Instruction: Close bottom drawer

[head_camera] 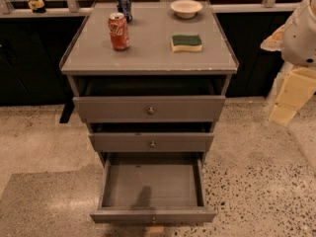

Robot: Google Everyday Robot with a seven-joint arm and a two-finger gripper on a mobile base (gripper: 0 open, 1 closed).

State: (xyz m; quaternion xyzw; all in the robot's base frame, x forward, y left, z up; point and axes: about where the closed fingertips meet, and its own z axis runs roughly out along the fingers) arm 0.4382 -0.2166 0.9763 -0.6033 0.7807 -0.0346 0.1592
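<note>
The grey three-drawer cabinet [148, 58] stands in the middle of the camera view. Its bottom drawer [153, 215] is pulled far out towards me, and its bare grey inside [152, 181] is empty. A small round knob [153, 220] sits on its flat front. The middle drawer [151, 142] and the top drawer [149, 108] each stand out a little. My gripper [291, 100], cream-coloured below a white arm link [301, 28], hangs at the right edge. It is well right of the cabinet, well above top-drawer height, and touches nothing.
On the cabinet top are a red cola can [119, 31], a dark blue can [124, 4], a cream bowl [186, 8] and a green-and-yellow sponge [186, 42]. Speckled floor [256, 181] lies around the cabinet. A dark wall with a railing runs behind it.
</note>
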